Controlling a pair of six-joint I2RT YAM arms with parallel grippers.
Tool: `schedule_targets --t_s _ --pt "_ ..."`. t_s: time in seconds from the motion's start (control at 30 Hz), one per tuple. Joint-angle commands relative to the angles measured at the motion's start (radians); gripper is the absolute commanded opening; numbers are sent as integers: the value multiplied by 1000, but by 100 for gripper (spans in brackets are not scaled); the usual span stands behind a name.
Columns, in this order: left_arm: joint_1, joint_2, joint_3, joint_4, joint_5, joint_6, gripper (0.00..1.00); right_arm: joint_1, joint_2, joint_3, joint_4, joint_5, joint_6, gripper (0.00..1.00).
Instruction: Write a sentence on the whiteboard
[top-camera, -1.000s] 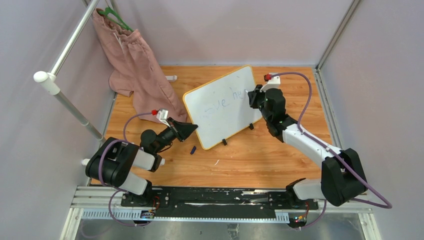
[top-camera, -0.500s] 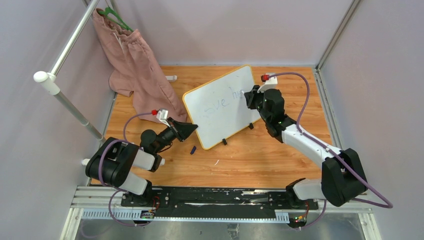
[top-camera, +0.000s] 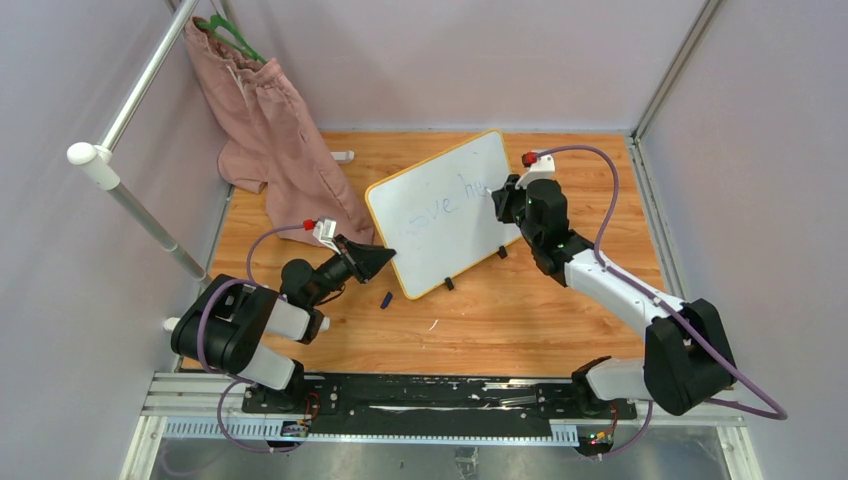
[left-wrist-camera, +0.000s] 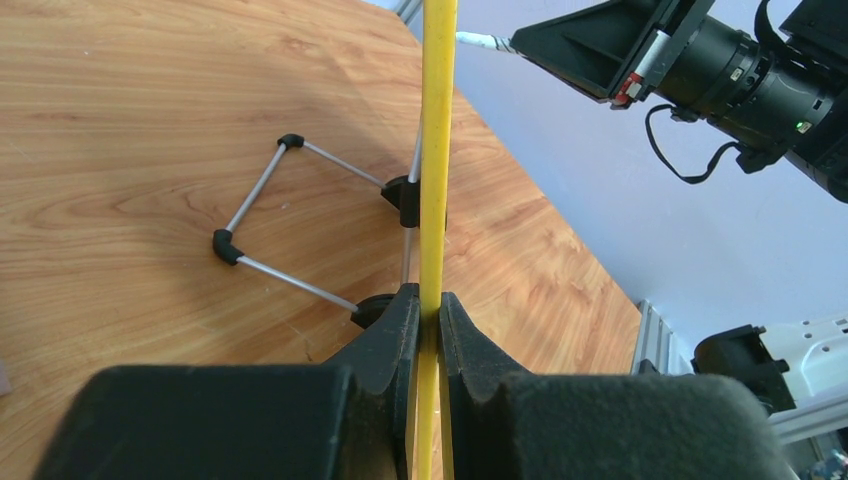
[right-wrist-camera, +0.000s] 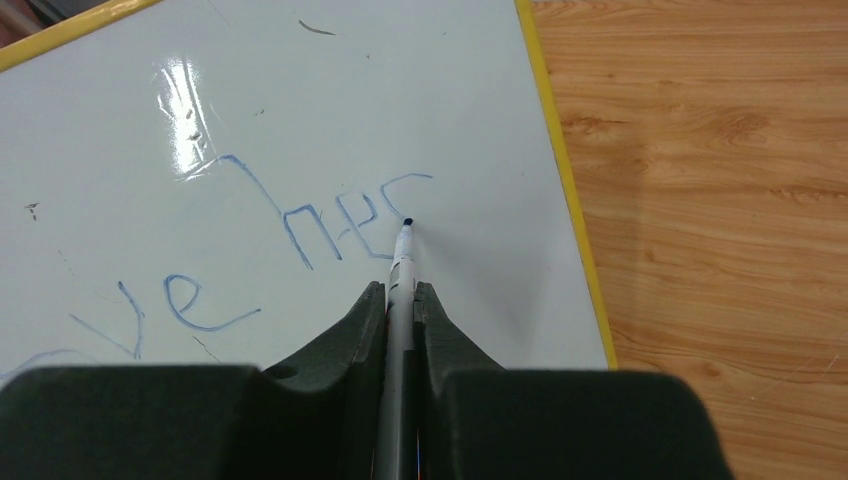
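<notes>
The whiteboard (top-camera: 440, 215) stands tilted on the counter (top-camera: 530, 310), its yellow edge pinched tight in the left gripper (left-wrist-camera: 428, 300). The right gripper (right-wrist-camera: 400, 290) is clamped on a marker (right-wrist-camera: 403, 255), whose tip touches the board at the end of the blue sentence (right-wrist-camera: 296, 240).

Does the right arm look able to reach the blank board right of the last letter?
Probably yes: its marker tip meets the whiteboard there, with bare white up to the yellow frame, and the left gripper clamps the board's edge.
</notes>
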Motion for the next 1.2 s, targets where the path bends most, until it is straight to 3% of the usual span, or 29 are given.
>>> schedule_targets --t_s 0.0,1.17 --pt "-7 -15 1 62 7 13 0 7 4 -7 -62 26 7 0" --pt "-13 -13 0 62 10 16 0 -18 55 143 -83 64 -24 0"
